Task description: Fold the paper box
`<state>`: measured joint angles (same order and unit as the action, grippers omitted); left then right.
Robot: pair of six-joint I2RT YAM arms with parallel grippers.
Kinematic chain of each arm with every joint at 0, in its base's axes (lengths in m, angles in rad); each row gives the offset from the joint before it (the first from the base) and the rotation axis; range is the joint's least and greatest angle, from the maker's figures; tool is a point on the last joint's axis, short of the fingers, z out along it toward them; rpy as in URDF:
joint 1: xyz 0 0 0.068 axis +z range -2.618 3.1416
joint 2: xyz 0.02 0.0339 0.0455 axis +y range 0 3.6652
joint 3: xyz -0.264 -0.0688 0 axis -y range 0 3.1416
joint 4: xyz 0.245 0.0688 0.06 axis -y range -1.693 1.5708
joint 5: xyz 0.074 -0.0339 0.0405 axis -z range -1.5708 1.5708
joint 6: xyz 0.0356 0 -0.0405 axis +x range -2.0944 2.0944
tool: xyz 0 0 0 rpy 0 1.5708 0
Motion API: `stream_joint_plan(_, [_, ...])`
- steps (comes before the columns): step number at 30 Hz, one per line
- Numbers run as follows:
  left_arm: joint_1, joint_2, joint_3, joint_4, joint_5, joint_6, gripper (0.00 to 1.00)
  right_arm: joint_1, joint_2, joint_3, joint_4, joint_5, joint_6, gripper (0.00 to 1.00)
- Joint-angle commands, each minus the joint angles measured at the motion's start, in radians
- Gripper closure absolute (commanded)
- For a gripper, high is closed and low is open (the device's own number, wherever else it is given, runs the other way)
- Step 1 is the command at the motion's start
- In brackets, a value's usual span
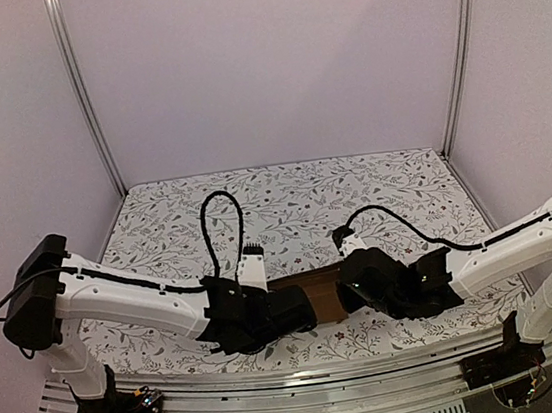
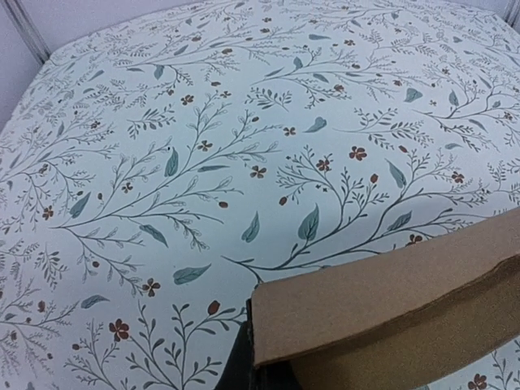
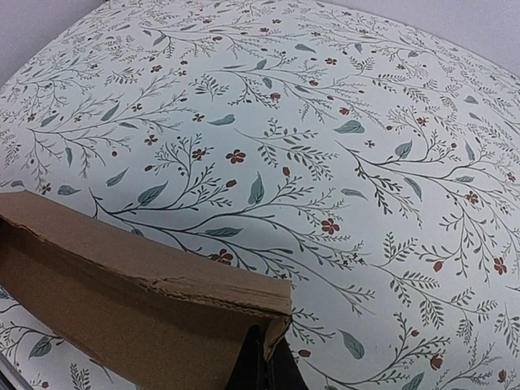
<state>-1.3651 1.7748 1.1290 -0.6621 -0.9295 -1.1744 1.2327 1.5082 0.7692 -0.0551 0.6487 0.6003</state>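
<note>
The paper box [image 1: 319,297] is plain brown cardboard, held between my two grippers near the table's front edge. My left gripper [image 1: 304,309] is shut on its left end; in the left wrist view the cardboard [image 2: 390,301] fills the lower right and hides most of the gripper [image 2: 253,366]. My right gripper [image 1: 351,283] is shut on its right end; in the right wrist view a folded corner of the cardboard [image 3: 122,284] is pinched between the dark fingertips [image 3: 258,366]. The box is lifted a little above the cloth.
A floral tablecloth [image 1: 286,205] covers the table. White walls and metal posts [image 1: 85,89] enclose it on three sides. Black cables [image 1: 219,218] loop above both wrists. The metal front rail [image 1: 308,384] runs along the near edge.
</note>
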Motion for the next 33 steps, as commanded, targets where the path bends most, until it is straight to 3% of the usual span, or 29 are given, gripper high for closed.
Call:
stream_joint_plan(1, [0.049,-0.014,-0.051,0.248,0.067,0.153,1.0,-0.049,0.064,-0.024,0.22,-0.037,-0.189,1.0])
stream_joint_plan(8, [0.057,0.002,-0.06,0.271,0.072,0.148,1.0,-0.064,0.113,-0.047,0.314,-0.108,-0.221,1.0])
stream_joint_plan(16, [0.057,0.045,-0.033,0.215,0.073,0.094,1.0,-0.064,0.035,-0.084,0.306,-0.168,-0.194,0.74])
stream_joint_plan(28, [0.057,0.077,-0.014,0.171,0.055,0.058,1.0,-0.064,-0.23,-0.081,0.084,-0.167,-0.21,0.56])
stream_joint_plan(33, [0.057,0.081,-0.014,0.173,0.057,0.057,1.0,-0.064,-0.305,-0.011,-0.009,-0.141,-0.24,0.55])
